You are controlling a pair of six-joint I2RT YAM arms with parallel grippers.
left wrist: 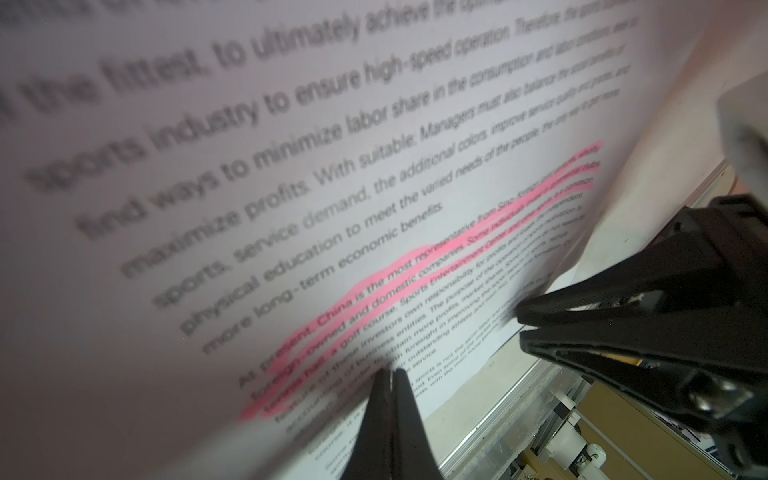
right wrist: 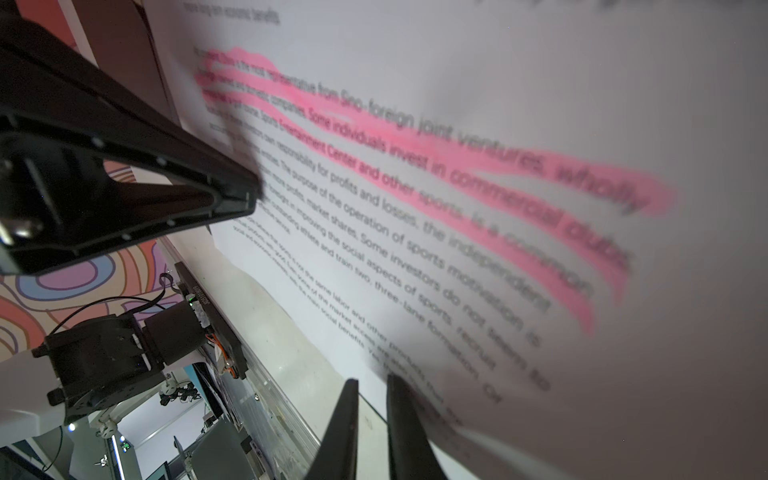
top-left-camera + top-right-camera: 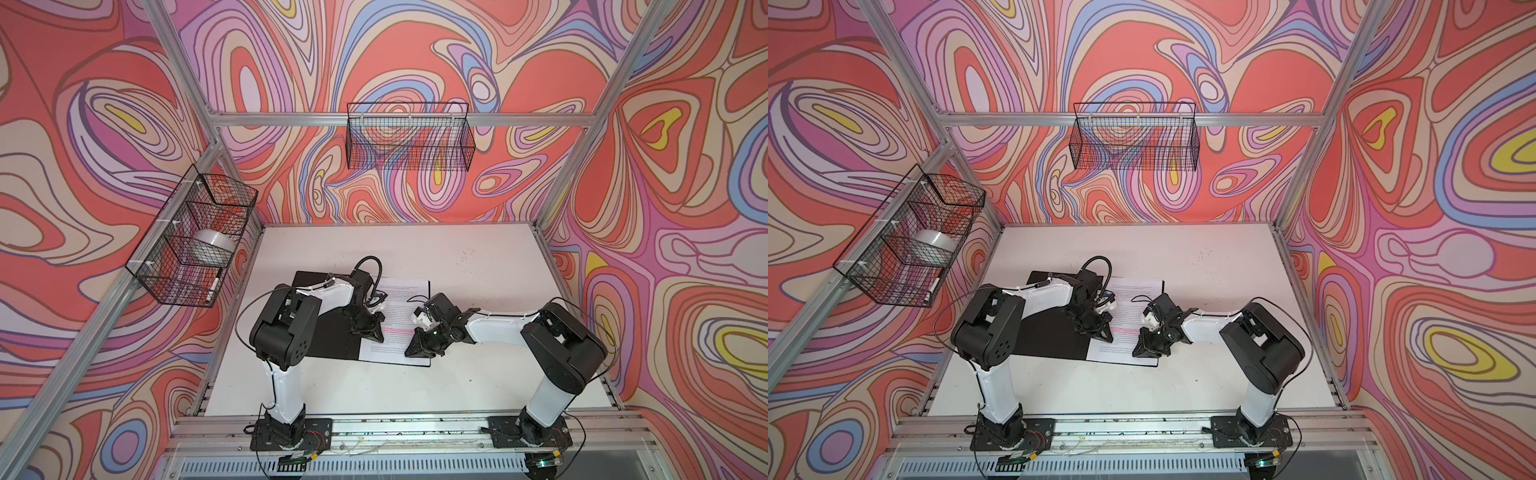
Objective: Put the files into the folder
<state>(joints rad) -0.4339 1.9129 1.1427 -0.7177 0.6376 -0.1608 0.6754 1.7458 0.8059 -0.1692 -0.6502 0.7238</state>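
The left gripper (image 1: 390, 371) has its fingers closed, with the tips on the files (image 3: 401, 301). The files lie on the open folder (image 3: 328, 336). The right gripper (image 2: 370, 380) has its fingers narrowly apart at the files' edge; whether they grip, I cannot tell.

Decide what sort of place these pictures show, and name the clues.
Probably a robot test cell: an aluminium frame with swirl-patterned walls encloses a white table, a left arm and right arm stand bolted to a front rail, and wire baskets hang inside.
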